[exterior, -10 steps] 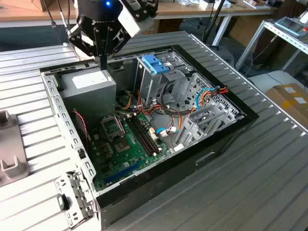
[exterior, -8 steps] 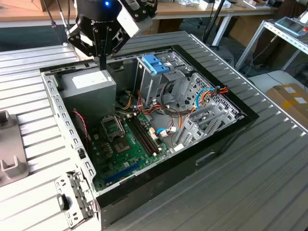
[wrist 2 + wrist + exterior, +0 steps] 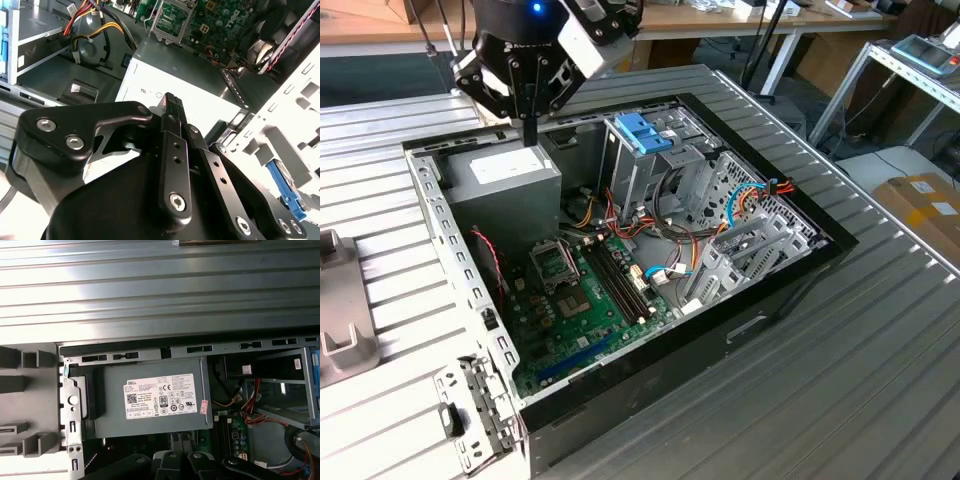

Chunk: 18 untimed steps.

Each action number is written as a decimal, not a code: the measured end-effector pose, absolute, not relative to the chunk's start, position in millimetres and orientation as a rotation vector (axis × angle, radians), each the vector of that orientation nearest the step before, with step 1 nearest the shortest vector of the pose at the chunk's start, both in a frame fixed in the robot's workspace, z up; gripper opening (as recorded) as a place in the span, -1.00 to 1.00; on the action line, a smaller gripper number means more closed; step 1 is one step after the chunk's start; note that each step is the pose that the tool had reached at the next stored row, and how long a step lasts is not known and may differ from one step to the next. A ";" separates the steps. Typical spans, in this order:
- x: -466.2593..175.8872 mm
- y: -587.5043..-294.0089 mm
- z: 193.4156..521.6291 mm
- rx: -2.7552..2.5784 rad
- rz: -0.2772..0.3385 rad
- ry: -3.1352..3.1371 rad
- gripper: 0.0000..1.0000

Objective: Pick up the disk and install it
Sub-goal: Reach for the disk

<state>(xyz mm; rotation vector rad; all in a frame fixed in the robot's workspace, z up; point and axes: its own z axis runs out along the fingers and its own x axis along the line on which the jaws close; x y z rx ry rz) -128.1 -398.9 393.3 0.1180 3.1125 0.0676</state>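
My gripper hangs just above the grey power supply in the back corner of the open computer case. Its black fingers are shut together with nothing between them. In the first wrist view the supply's white label lies directly below me. A blue plastic strip with grey metal beside it peeks out past the perforated case wall, half hidden by my gripper body; whether it is the disk I cannot tell.
A metal drive cage with a blue latch on top stands in the case's far corner. Loose cables and the green motherboard lie inside. A grey slotted fixture sits on the ribbed table at the exterior view's left.
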 end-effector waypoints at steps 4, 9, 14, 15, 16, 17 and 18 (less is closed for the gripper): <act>-129.6 -398.9 393.3 0.118 0.068 3.112 -0.80; -130.4 -398.9 393.3 0.118 0.068 3.112 -0.80; -131.8 -398.9 393.3 0.118 0.068 3.112 -0.80; -132.4 -398.9 393.3 0.118 0.068 3.113 -0.80; -132.8 -398.9 393.3 0.118 0.068 3.113 -0.80; -133.0 -398.9 393.3 0.118 0.068 3.112 -0.80; -133.2 -398.9 393.3 0.118 0.068 3.112 -0.80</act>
